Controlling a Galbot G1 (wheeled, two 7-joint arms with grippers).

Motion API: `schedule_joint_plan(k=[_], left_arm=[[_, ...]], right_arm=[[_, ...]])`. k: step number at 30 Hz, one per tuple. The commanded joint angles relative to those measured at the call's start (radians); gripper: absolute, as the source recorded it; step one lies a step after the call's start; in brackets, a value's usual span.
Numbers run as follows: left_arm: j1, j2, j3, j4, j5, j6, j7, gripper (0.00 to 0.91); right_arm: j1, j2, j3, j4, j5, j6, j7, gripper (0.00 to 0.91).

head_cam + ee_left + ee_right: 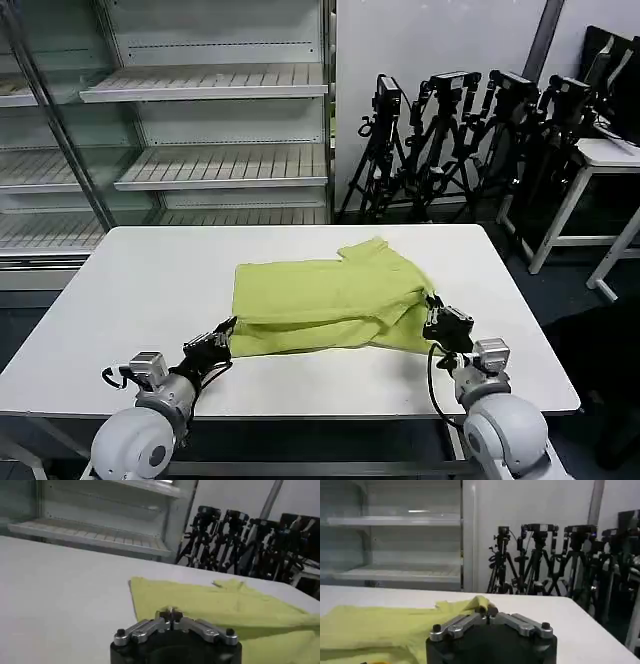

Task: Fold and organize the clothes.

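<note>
On your white worktop (150, 290) the lime T-shirt (320, 305) lies partly folded, a little right of the middle, with its near portion doubled over into a thicker band along the front edge and one sleeve sticking out at the far right corner, toward the back. Your left tool (222, 333) is raised at the shirt's near left corner, right at the hem; in the left wrist view its fingers (171, 614) are brought together at the tips, with the cloth lying just past them, and you cannot tell from here whether any fabric is caught between them. Your right tool (436, 308) sits at the shirt's near right edge, touching or just over the folded cloth; in the right wrist view its fingers (487, 611) also meet at the tips, with the yellow-green fabric spread beside and beyond them, and again no pinch of cloth can be made out. Behind the worktop stand shelving racks (210, 130) on your left and a cluster of black tripods (470, 140) on your right.
</note>
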Motion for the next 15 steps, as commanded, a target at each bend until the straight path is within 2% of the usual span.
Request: schedule_joint_plan(k=[1,8,9,10,11,15], left_arm=[[-0.026,0.000,0.020,0.044,0.029,-0.001,0.001,0.040],[-0.045,0.004,0.028,0.066,0.037,-0.003,-0.003,0.060],[-0.047,0.004,0.029,0.068,0.038,-0.003,-0.004,0.252],[-0.047,0.004,0.030,0.067,0.038,-0.002,-0.004,0.423],[-0.048,0.004,0.031,0.067,0.038,-0.002,-0.004,0.897],[-0.038,0.001,0.029,0.054,0.039,0.004,-0.003,0.907]], right_arm=[[0.080,-0.013,-0.050,-0.125,-0.011,-0.001,-0.006,0.000],[0.083,0.020,-0.080,-0.156,-0.041,-0.013,0.007,0.020],[0.078,0.022,-0.081,-0.155,-0.046,-0.016,0.007,0.766],[0.072,0.024,-0.080,-0.154,-0.048,-0.018,0.007,0.907],[0.062,0.027,-0.077,-0.152,-0.052,-0.018,0.006,0.907],[0.025,0.040,-0.060,-0.134,-0.071,-0.014,0.003,0.907]])
